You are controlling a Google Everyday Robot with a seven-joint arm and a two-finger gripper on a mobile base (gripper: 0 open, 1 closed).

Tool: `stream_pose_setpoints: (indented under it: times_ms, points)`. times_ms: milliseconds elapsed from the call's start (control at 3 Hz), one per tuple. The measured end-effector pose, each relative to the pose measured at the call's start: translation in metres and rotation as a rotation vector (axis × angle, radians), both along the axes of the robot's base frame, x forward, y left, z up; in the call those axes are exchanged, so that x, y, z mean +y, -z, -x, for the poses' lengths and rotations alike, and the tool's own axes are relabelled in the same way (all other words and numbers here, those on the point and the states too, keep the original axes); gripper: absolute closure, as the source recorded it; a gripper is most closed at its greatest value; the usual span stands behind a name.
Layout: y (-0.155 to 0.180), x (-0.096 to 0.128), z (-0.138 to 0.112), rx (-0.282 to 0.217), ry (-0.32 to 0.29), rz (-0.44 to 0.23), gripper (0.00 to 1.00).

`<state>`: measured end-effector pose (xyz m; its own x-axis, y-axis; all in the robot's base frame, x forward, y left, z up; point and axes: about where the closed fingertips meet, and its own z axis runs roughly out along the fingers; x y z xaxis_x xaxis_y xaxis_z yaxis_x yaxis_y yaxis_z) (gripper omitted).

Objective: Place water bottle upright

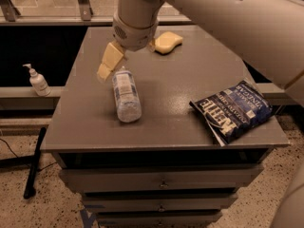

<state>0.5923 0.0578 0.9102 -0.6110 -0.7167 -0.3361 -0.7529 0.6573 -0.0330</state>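
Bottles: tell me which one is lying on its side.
The clear water bottle on the table, beside the gripper; the white pump-dispenser bottle stands upright on the ledge.

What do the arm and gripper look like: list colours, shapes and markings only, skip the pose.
The arm is a smooth cream-white shell of thick rounded tubes, with one small dark hole and no cables showing. Its round wrist carries a thin dark seam and a patch of small dots. The gripper, beside the cap end of the water bottle, is pale tan and blocky.
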Motion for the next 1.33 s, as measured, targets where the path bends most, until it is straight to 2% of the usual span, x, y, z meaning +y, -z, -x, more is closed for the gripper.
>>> stream_pose_setpoints:
  times_ms: [333, 667, 1000, 1333]
  points:
    - [0.019, 0.006, -0.001, 0.038, 0.149, 0.005, 0.0]
    - [0.027, 0.01, 0.001, 0.046, 0.269, 0.02, 0.0]
    - [0.031, 0.018, 0.002, 0.039, 0.37, 0.041, 0.0]
    - [0.034, 0.023, 0.002, 0.029, 0.44, 0.054, 0.0]
